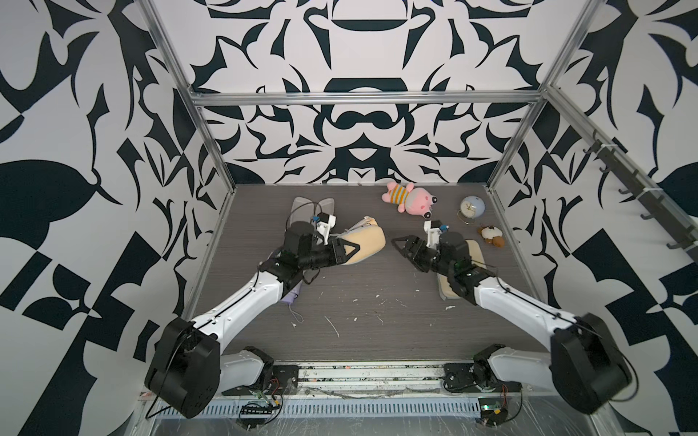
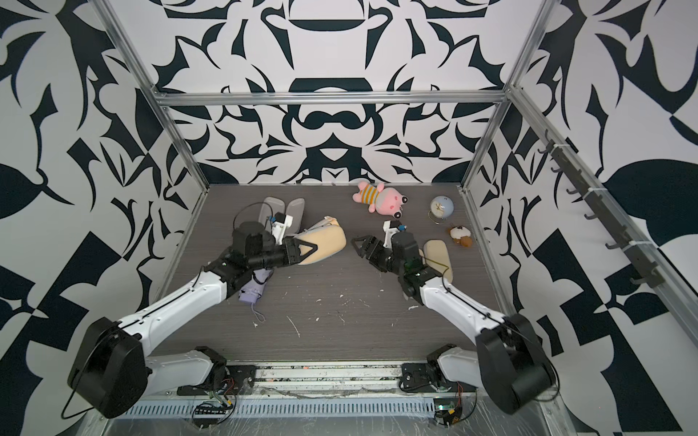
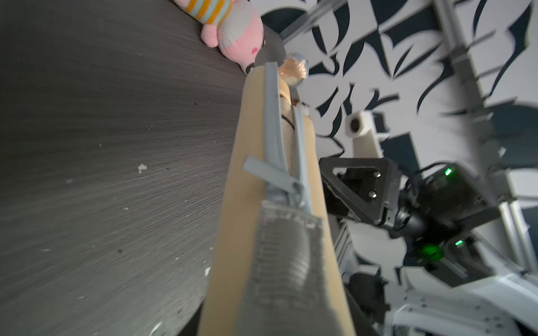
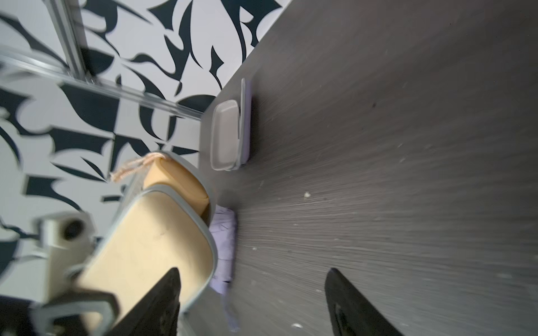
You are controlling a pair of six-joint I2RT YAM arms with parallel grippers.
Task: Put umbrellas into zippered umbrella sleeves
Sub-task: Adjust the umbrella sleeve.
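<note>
The beige sleeve (image 1: 364,243) sits left of the desk's middle. Its near end is clamped in the left pincer (image 1: 343,253), whose jaws are closed firmly on the case. The zip is done up only at the gripped end, as far as the grey pull tab (image 3: 269,174). Beyond that the edges gape, and a beige umbrella (image 4: 174,181) lies inside with its braided wrist strap (image 4: 135,168) poking out of the far end. Whether that far end touches the desk I cannot tell.

The right pincer (image 4: 256,302) stands wide open and holds nothing, with only bare desk between its black fingers (image 4: 163,302). It is just right of the held sleeve and apart from it.

A lavender sleeve (image 1: 313,207) lies splayed open at far left, pale grey lining up, with nothing visible in it. A lavender umbrella (image 2: 255,288) lies on the desk at near left, partly beneath the left arm, its strap trailing nearward. A second beige sleeve (image 2: 438,254) lies at the right, partly under the right arm, beige side up. What it holds cannot be seen.

The desk (image 1: 359,313) is dark grey woodgrain, flecked with white scraps. Along its far right side lie a pink plush toy (image 1: 411,198), a small round clock (image 1: 470,209) and a small brown-and-white plush (image 1: 491,237). Walls (image 1: 362,45) with a bold black-and-white pattern enclose the desk inside an aluminium frame (image 1: 362,99). A rail of dark hooks (image 1: 642,188) runs along the right wall.
</note>
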